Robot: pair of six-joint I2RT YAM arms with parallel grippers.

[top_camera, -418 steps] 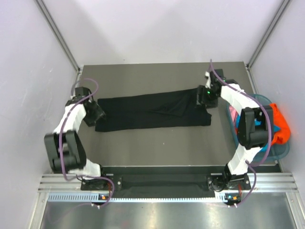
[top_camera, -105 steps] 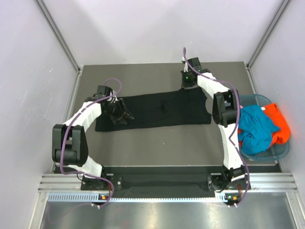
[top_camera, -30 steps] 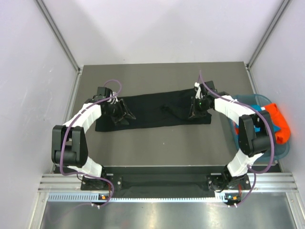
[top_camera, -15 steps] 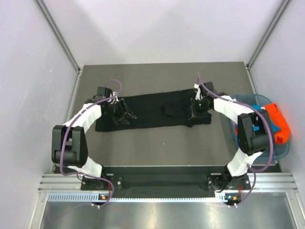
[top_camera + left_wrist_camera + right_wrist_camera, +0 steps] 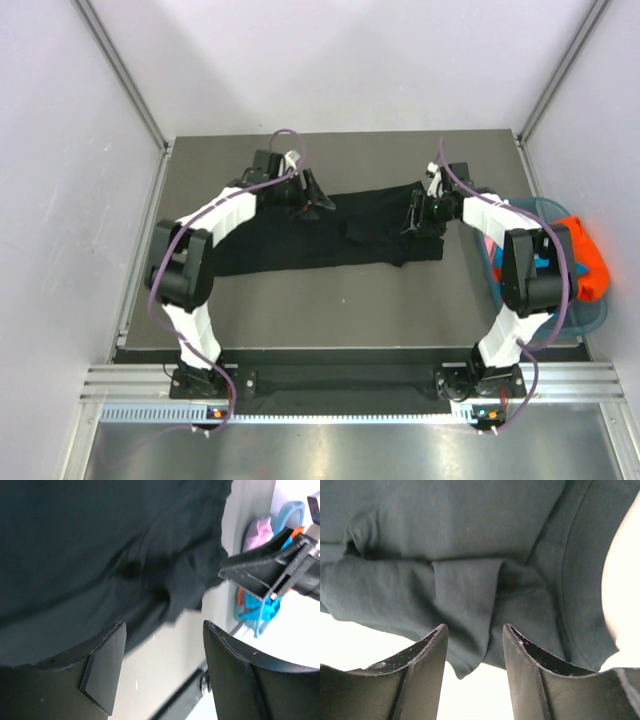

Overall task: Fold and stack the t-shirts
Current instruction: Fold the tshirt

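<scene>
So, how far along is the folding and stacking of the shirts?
Done: the black shirt lies as a long band, apparently folded lengthwise. In hand: the left gripper and right gripper hover open over it, holding nothing. To do: its shorter folds, then the other shirts, piled in the basket; no stack yet.

Black t-shirt (image 5: 340, 235): soft matt cloth, creased. Table (image 5: 300, 300): smooth matt grey surface. Basket (image 5: 592, 318), right edge: translucent glossy plastic. Rail (image 5: 360, 402), near edge: bare metal.
</scene>
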